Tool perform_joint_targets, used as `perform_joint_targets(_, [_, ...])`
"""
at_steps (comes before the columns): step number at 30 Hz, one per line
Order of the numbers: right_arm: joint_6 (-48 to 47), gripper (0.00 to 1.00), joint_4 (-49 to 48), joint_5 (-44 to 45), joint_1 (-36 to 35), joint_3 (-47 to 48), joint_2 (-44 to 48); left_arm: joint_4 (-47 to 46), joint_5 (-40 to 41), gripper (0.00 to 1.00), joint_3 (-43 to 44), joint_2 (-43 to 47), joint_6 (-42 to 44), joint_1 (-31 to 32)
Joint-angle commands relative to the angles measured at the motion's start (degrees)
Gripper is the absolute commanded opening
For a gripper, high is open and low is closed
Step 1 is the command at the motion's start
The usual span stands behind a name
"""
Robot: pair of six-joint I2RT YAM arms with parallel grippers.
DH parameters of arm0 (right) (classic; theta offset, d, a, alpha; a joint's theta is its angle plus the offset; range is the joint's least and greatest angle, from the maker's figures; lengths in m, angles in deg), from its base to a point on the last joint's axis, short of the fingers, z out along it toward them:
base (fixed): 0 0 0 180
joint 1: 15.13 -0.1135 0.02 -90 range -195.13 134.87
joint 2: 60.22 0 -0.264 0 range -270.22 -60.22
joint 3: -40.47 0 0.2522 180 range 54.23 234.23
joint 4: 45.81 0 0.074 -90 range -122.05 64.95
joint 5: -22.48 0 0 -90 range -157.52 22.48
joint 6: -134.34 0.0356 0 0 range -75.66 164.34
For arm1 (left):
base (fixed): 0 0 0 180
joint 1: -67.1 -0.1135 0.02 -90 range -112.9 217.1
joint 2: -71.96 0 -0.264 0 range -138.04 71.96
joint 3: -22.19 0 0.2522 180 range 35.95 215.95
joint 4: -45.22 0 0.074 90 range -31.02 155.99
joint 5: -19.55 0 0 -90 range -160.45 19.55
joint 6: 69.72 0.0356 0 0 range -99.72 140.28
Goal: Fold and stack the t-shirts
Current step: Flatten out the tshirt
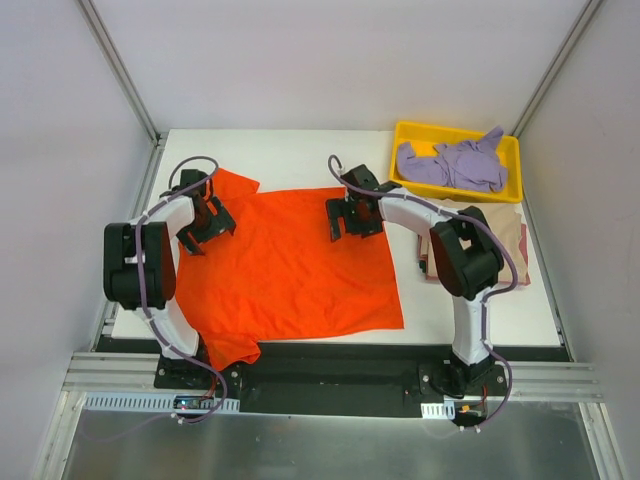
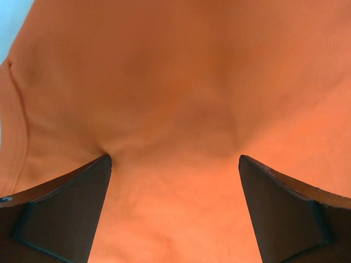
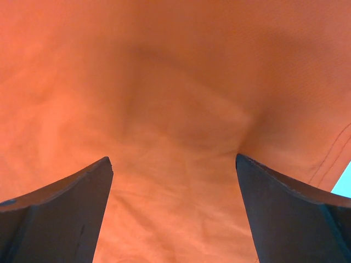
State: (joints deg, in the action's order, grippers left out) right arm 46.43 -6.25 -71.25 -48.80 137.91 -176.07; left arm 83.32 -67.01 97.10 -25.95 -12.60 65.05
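Bright orange-red cloth t-shirt point(image 1: 290, 270) lies spread flat over the middle and left of the white flat desk point(image 1: 300, 160), one sleeve at far left, and a lower corner drooping over the near edge by the left arm's base. Far-right corner: yellow plastic tray point(image 1: 450, 127) w/ lavender-purple cloth t-shirt point(image 1: 450, 165) crumpled inside. Just nearer than the tray, tan-beige cloth t-shirt point(image 1: 510, 235) lies flat at the desk's right edge, partly hidden under the right arm's elbow, apart from the orange one. Left arm bends up from its base along the shirt's left side, forearm reaching to the far-left part of the cloth; left claw point(image 1: 208, 238) points down onto the shirt near that sleeve. Right arm reaches from its base, elbow over the tan shirt, forearm angled left; right claw point(image 1: 355, 232) is down on the shirt's far-right edge area. Both claws are spread wide, nothing pinched between. In the left wrist view the dark fingers point(image 2: 66, 213) have their tips on the orange cloth, w/ soft creases running between the tips; a hem seam shows at left. Right wrist view is much the same: fingers point(image 3: 290, 213) apart, tips on the cloth, stitched hem and a sliver of desk at the right.
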Motion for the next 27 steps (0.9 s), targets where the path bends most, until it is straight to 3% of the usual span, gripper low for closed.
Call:
perform_joint_targets(1, [3.1, 0.96, 0.6, 0.0, 3.3, 2.8, -3.3, 0.1, -1.7, 0.99, 5.8, -5.3, -0.6, -0.7])
perform_joint_targets(8, [1.5, 0.96, 3.3, -3.0, 6.9, 11.1, -9.5, 0.2, -3.1, 0.99, 14.1, -14.1, -0.1, -1.6])
perform_joint_targets(17, [-1.6, 0.96, 13.0, -1.1, 9.1, 34.2, -22.1, 4.0, -3.4, 0.99, 32.5, -25.3, 1.7, -2.4])
perform_joint_targets(27, [-6.5, 0.96, 12.3, -4.3, 9.6, 44.5, -23.7, 9.0, -6.8, 0.99, 49.0, -32.9, 4.8, -2.9])
